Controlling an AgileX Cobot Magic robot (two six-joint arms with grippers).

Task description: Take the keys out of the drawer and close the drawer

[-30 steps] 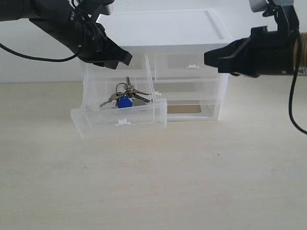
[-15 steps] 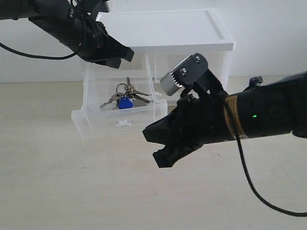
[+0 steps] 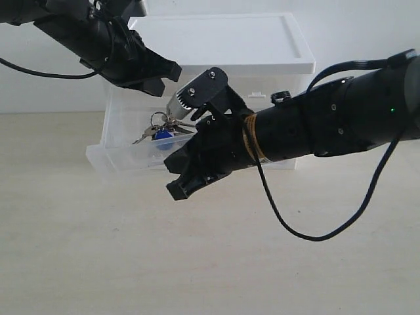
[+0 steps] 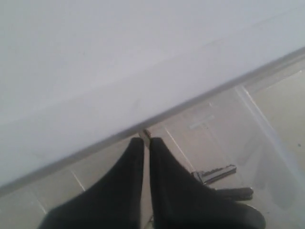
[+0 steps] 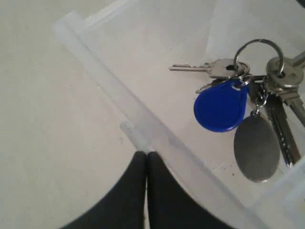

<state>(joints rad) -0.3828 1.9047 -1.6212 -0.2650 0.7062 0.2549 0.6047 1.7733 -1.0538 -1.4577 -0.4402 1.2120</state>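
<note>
The drawer unit (image 3: 262, 39) stands toward the rear edge of the surface (image 3: 98, 262), about midway along it. Its upper left drawer (image 3: 118, 157) stands pulled out toward the front edge, and the keys (image 3: 161, 131) lie inside it on its floor, behind the front wall. The left hand (image 3: 169, 77) hangs above the open drawer, just before the front lip of the unit's top, near its left corner. The right hand (image 3: 176, 190) reaches across from the right, in front of the unit. Its tip is just outside the drawer's front wall at the tab handle (image 5: 133, 133), above the surface; whether they touch cannot be told.
</note>
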